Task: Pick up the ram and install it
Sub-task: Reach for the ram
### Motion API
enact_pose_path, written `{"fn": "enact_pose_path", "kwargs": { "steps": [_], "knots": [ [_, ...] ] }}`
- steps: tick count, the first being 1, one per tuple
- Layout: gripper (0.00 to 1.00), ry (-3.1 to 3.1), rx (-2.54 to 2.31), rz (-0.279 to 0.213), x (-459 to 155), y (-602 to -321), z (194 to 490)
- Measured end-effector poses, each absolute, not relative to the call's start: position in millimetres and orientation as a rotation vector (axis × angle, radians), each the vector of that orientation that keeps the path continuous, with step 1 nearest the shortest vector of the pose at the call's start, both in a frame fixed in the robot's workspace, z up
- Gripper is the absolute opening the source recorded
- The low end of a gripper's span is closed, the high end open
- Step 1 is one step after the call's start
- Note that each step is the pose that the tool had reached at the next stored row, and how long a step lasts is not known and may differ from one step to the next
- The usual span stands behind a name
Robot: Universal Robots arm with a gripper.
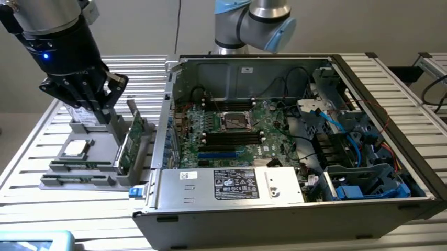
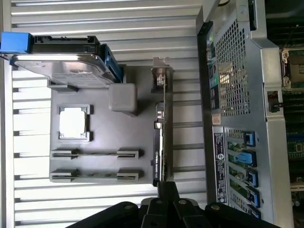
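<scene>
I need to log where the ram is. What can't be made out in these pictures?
- Two long holders on the tray, wrist view: seen edge-on, too thin to tell whether ram sits in them.
- Hard drive, exterior view: partly covered by the gripper.

Hand (image 1: 98,111), closed, hangs over tray (image 1: 101,157) near worktop (image 1: 77,219) edge at exterior view's left; air above tray open. Upright expansion card (image 1: 134,137) walls tray's side toward computer case (image 1: 279,222); slim gap between card and case wall. Inside case: motherboard (image 1: 231,125) reachable from above; cables (image 1: 334,123) crowd side toward exterior view's right.
</scene>
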State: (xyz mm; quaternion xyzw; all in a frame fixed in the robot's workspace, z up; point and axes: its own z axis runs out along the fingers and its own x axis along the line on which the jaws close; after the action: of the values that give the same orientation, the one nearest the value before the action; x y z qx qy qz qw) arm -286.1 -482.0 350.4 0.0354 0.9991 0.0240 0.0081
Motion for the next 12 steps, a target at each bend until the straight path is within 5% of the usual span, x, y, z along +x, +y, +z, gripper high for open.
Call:
{"fn": "enact_pose_path", "kwargs": {
  "steps": [12],
  "knots": [
    [0.11, 3.124, 0.111, 0.076, -323.6, -485.7, 348.7]
  ]
}}
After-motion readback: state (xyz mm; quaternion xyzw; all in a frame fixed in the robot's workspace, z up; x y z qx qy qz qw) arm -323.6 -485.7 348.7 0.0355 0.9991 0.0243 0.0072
